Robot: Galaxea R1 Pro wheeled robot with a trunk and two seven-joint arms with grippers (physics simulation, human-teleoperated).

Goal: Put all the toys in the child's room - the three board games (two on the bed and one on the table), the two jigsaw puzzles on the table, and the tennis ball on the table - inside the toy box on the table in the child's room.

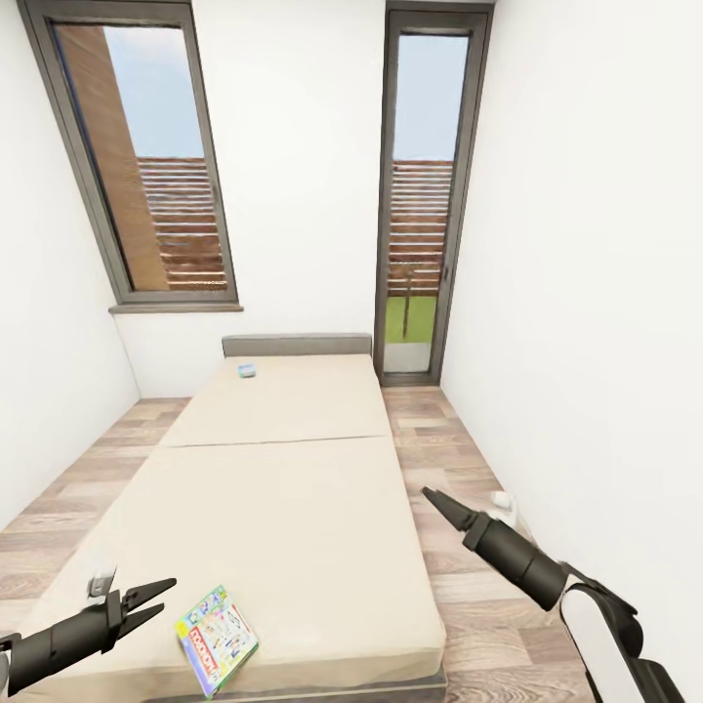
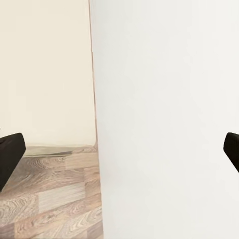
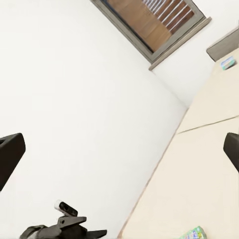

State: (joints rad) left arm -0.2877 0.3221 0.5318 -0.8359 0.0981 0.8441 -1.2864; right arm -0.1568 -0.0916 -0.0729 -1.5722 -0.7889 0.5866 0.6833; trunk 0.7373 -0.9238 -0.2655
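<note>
The cream bed (image 1: pixel 293 488) stretches ahead of me. A colourful yellow-green-red board game (image 1: pixel 217 640) lies flat at the middle of its near edge and also appears in the right wrist view (image 3: pixel 194 233). A small blue board game (image 1: pixel 246 370) rests at the far end by the headboard, seen too from the right wrist (image 3: pixel 228 62). My left gripper (image 1: pixel 161 598) hovers open just left of the near game, empty. My right gripper (image 1: pixel 434 500) is open and empty over the floor beside the bed's right edge. The table, toy box, jigsaw puzzles and tennis ball are out of view.
Wood floor strips (image 1: pixel 459 547) run along both sides of the bed between white walls. A window (image 1: pixel 146 156) and a glass door (image 1: pixel 422 195) are in the far wall. The small white object (image 1: pixel 501 501) by the right wall is the camera on my right arm.
</note>
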